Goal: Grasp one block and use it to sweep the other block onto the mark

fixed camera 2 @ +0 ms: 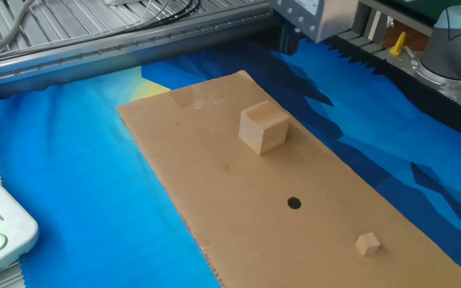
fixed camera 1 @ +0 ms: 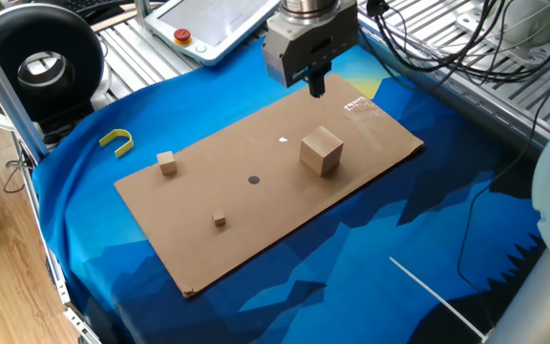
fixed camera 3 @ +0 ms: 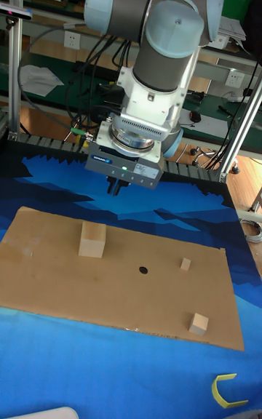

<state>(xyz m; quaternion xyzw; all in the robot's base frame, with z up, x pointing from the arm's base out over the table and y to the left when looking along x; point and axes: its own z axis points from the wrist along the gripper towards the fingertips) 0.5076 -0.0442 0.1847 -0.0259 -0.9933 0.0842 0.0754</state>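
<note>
The mid-sized pale block (fixed camera 1: 166, 163) (fixed camera 3: 197, 324) sits near the cardboard sheet's left end. Closer to the front edge lies the tiniest cube (fixed camera 1: 219, 220) (fixed camera 2: 366, 243) (fixed camera 3: 185, 264). Between them and the big tan cube (fixed camera 1: 321, 151) (fixed camera 2: 262, 128) (fixed camera 3: 92, 238) is the dark round mark (fixed camera 1: 253, 179) (fixed camera 2: 294, 203) (fixed camera 3: 143, 270). My gripper (fixed camera 1: 316, 88) (fixed camera 2: 289, 40) (fixed camera 3: 118, 187) hangs high above the big cube and far from both small blocks. Its fingers look pressed together, with nothing between them.
The cardboard sheet (fixed camera 1: 370, 143) lies on a blue cloth (fixed camera 1: 370, 277). It carries a white speck (fixed camera 1: 283, 141) and a white printed patch (fixed camera 1: 356, 105). A yellow hook (fixed camera 1: 116, 141) lies left of it. A tablet (fixed camera 1: 208, 24) and cables (fixed camera 1: 428, 48) lie behind.
</note>
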